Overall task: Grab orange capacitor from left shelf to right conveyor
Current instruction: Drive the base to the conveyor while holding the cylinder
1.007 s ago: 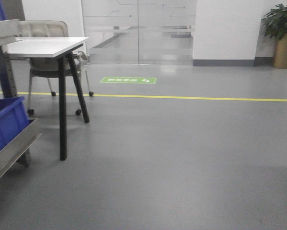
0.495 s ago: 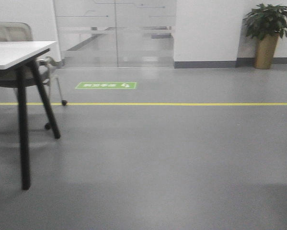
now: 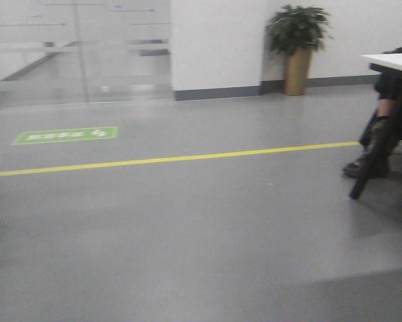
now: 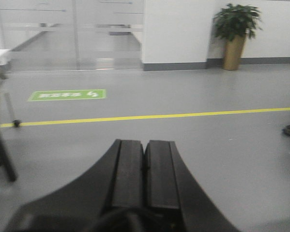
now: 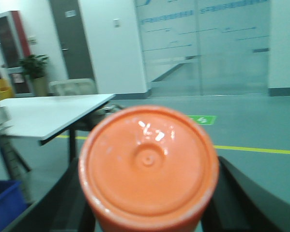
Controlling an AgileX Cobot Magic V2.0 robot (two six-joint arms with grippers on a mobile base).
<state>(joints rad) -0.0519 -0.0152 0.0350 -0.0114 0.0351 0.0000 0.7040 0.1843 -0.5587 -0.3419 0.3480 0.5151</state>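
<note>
The orange capacitor (image 5: 148, 166) is sitting right up against the right wrist camera, flat top facing the lens. The right claw (image 5: 154, 199) is clamped on it, dark fingers (image 5: 241, 193) showing on either side. So the pick is looking done, and this is reading as the carry.

The left claw (image 4: 145, 169) is riding along with its fingers pressed together, holding nothing.

Now the big change: the front view is swinging right. A second ago the blue bin and the steel shelf edge were filling its left side. Both are gone from that view now, and the potted plant (image 3: 296, 47) is sliding in towards the middle. The green floor sign (image 3: 65, 135) and yellow line (image 3: 180, 158) are drifting left, and a new bench (image 3: 392, 62) is creeping in at the right, someone's foot (image 3: 367, 165) beneath it.

The conveyor is not showing anywhere yet, so the turn probably needs to go on before any drop.
</note>
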